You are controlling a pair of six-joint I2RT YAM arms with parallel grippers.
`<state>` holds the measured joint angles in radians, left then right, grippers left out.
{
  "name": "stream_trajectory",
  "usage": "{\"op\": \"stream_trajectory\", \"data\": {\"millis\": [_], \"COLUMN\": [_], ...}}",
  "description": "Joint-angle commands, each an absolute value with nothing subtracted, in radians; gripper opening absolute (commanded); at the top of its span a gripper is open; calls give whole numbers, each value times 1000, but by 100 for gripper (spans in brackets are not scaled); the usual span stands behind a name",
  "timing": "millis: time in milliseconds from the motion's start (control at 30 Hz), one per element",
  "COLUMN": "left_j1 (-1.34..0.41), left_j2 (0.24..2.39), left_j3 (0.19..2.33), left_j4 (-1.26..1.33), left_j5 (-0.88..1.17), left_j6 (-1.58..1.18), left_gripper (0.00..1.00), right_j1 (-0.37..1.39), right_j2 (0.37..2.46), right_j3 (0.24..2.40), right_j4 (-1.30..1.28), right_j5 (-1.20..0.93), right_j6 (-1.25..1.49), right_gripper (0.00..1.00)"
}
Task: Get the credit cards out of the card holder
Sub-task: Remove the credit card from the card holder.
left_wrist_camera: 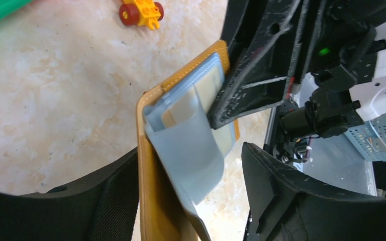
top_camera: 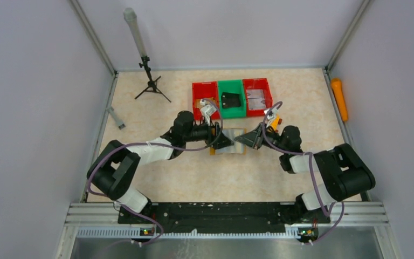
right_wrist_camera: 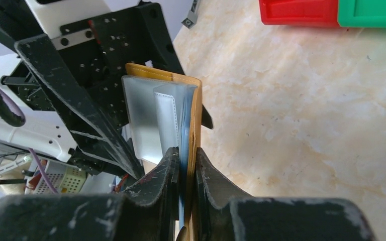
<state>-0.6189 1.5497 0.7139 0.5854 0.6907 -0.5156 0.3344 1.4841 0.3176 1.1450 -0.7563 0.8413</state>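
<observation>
Right gripper: I see the jaws pressed together on the card holder. They pinch the edge of its mustard-brown cover plus one leaf of the clear sleeves at bottom centre of the right wrist view.

Left gripper: jaws wide apart. The brown cover lies against the lower-left finger and the sleeve stack hangs in the gap, just beside the lower-right finger. The right arm's black finger comes in from the upper right of that view and bears on the sleeves.

The holder is open, grey shiny lining showing. In the top view it sits between the two grippers at frame centre, just below the bins. I cannot tell if it touches the surface.

The credit cards are pale tan and inside the clear pockets. At least two show at centre of the left wrist view. Their faces are too blurred behind the plastic for me to read any print or brand.

- Yellow toy block with red wheels lies on the surface at top of the left wrist view.
- Red bins flank a green bin at upper centre of the top view, with a black object in the green one.
- Small tripod stands upper left.
- Orange stick lies along the right edge.
</observation>
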Motion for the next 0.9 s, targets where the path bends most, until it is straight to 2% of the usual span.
{"op": "stream_trajectory", "data": {"millis": [0, 267, 667, 767, 867], "left_j1": [-632, -663, -653, -638, -614], "left_j2": [1560, 1574, 1611, 1598, 1558], "left_j3": [766, 837, 909, 906, 865], "left_j4": [531, 341, 134, 104, 144], "left_j5": [648, 499, 248, 197, 201], "left_j6": [-473, -392, -395, -412, -428], "left_gripper": [75, 75, 54, 53, 58], "right_j1": [361, 415, 416, 417, 417], "right_j2": [1481, 1379, 1294, 1276, 1262], "right_j3": [368, 378, 345, 339, 353], "right_j4": [1219, 1044, 1018, 987, 900], "right_j5": [-762, -657, -607, -572, -515], "right_j6": [837, 706, 658, 650, 626], "right_gripper": [6, 6, 2, 1, 0]}}
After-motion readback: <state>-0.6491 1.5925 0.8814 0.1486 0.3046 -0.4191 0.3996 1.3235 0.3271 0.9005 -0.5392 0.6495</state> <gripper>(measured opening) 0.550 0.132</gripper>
